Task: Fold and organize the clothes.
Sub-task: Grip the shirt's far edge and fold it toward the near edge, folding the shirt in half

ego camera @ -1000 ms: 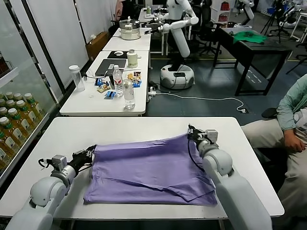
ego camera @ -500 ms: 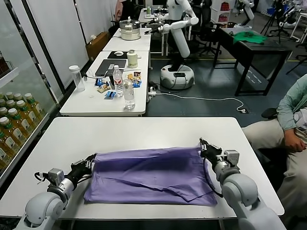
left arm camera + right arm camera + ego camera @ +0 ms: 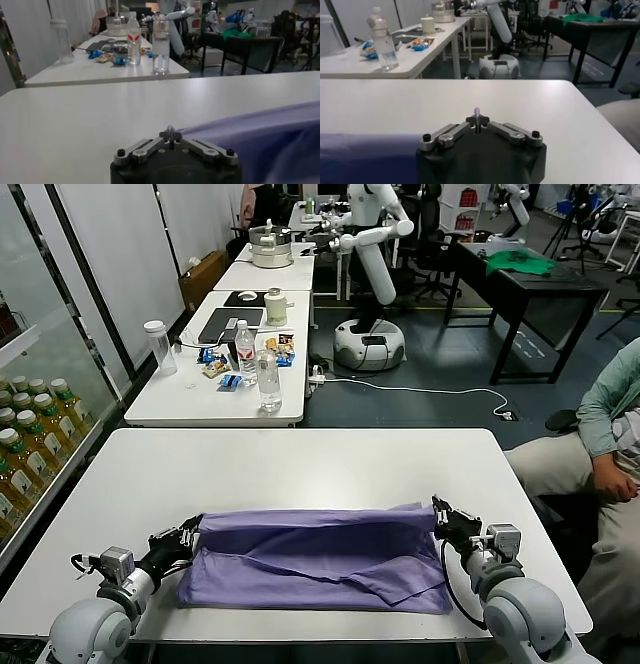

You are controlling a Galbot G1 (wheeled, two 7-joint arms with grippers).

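The purple shirt (image 3: 315,559) lies folded on the white surface (image 3: 300,459), near the front edge. The left pincer (image 3: 186,536) is closed tight on its left top corner. The right pincer (image 3: 441,515) is closed tight on its right top corner.

Far half of the bench (image 3: 300,459) lies bare, free for passing; the clothes (image 3: 310,559) cover the near strip
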